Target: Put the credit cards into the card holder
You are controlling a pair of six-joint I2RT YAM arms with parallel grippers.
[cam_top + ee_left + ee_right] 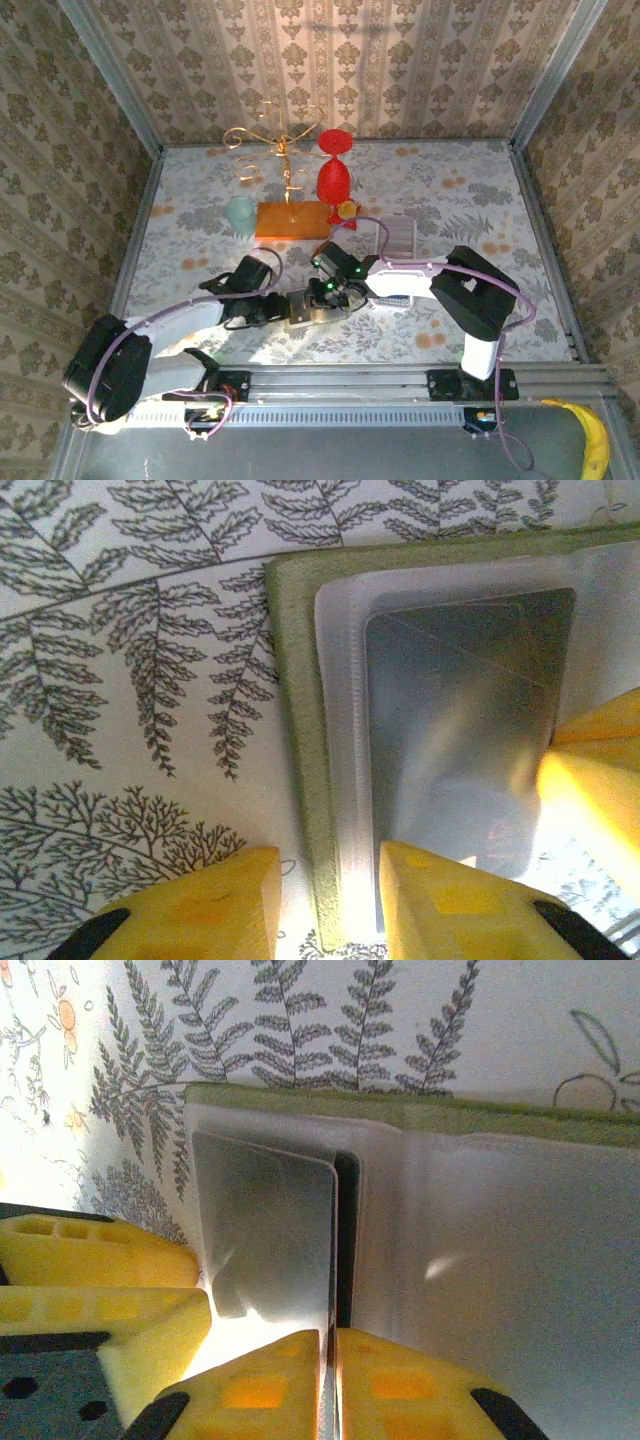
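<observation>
Yellow right fingers are pinched together on the near edge of a grey card. It lies against one clear sleeve of the open, green-edged card holder; whether it sits inside that sleeve is unclear. Left fingers stand apart, straddling the holder's green edge over the fern-printed tabletop.

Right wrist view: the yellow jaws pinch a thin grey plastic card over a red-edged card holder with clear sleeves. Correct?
No. The right wrist view shows the edge of the card holder with clear sleeves is green, not red. The rest stands: the yellow jaws of the right gripper pinch the thin grey plastic card over it.
</observation>
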